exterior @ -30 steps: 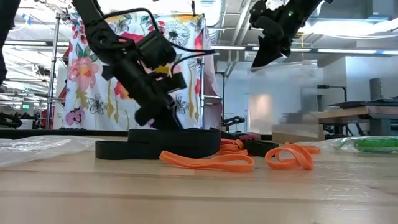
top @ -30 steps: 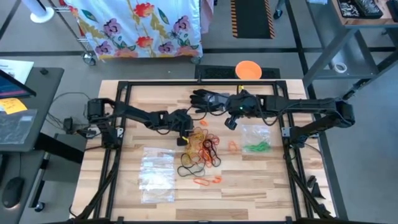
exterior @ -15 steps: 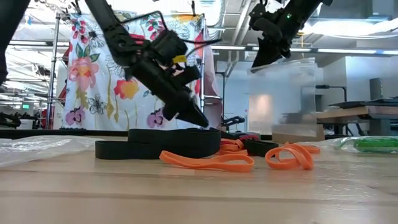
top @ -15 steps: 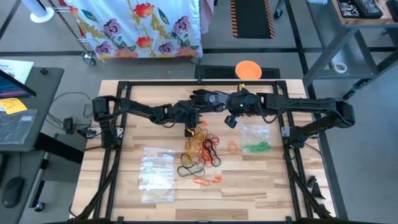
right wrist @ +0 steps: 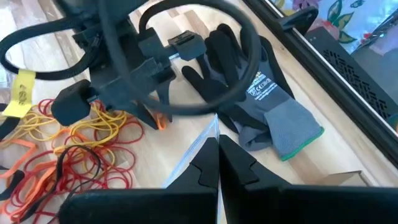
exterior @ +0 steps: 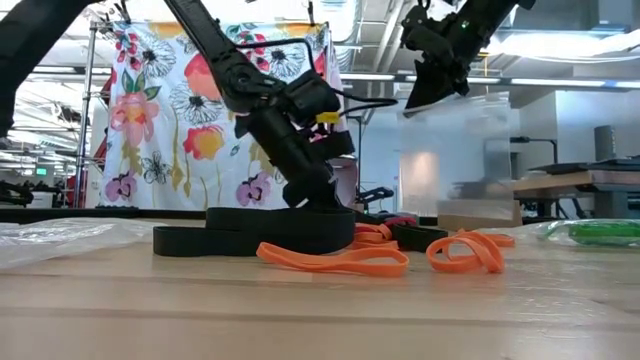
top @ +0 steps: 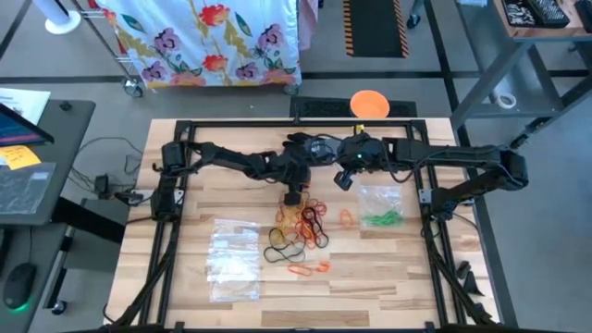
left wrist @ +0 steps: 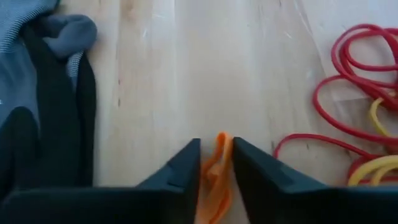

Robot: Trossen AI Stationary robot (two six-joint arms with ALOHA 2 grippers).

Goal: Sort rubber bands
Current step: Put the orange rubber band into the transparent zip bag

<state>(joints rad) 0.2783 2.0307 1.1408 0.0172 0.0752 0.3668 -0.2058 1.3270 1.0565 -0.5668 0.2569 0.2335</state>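
The rubber bands [top: 305, 222] lie in a loose pile of red, yellow, orange and black at mid-table. My left gripper [top: 294, 195] stands low at the pile's far edge, beside the black glove [top: 310, 148], closing on one orange rubber band [left wrist: 217, 163]. My right gripper [top: 344, 179] hangs raised to the right of the glove, shut on a clear plastic bag [exterior: 460, 150]. Green bands [top: 381, 219] lie in another clear bag on the table at the right. My left gripper has the orange rubber band's near part [left wrist: 219, 152] between its two fingers, not yet pinched. They slant down from the table's left. The band lies on the wood in front of the fingertips. My right gripper pinches the clear bag's top edge [right wrist: 213, 127] between its shut fingers, slanting down from the right. The bag hangs below them [exterior: 455, 170].
The glove [left wrist: 37, 93] lies flat near the table's far edge, close to the left fingers. More orange bands [top: 308, 269] and a black band [top: 282, 250] lie nearer the front. Clear bags [top: 233, 259] lie at the front left.
My left gripper has gone toward the table's right, from the pile's left edge to a spot just below the glove, and has tipped lower onto the orange band. My right gripper with the hanging bag has kept its place.
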